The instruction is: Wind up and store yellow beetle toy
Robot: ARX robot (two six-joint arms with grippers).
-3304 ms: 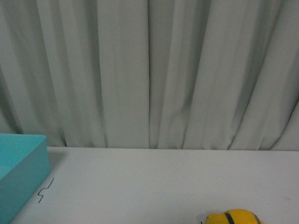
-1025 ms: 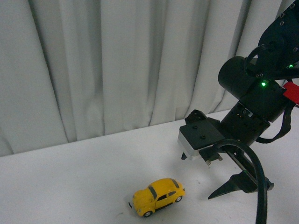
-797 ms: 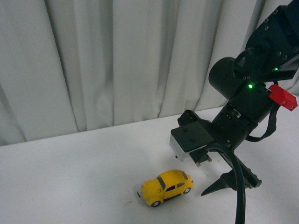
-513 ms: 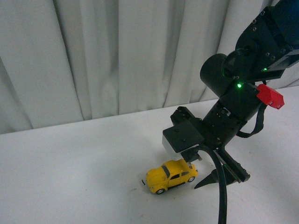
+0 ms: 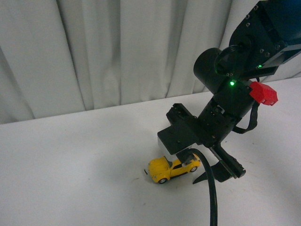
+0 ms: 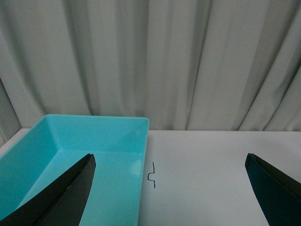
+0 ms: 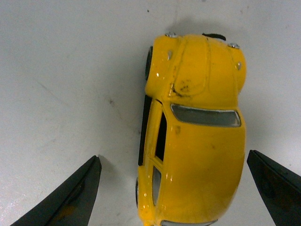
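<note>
Here: right tool (image 7: 173, 155) spread wide, straddling yellow beetle toy (image 7: 197, 94); left tool (image 6: 169, 156) likewise released.

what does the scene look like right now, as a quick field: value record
task object: yellow beetle toy, on its wheels on the white table
right end effector: open, straddling the toy, one finger on each side, a gap showing on both sides
left end effector: open, nothing between its fingers
storage: teal bin on the table, seen only in the left wrist view, toy not in it
backdrop: pale curtain
task stage: toy not yet grasped
</note>
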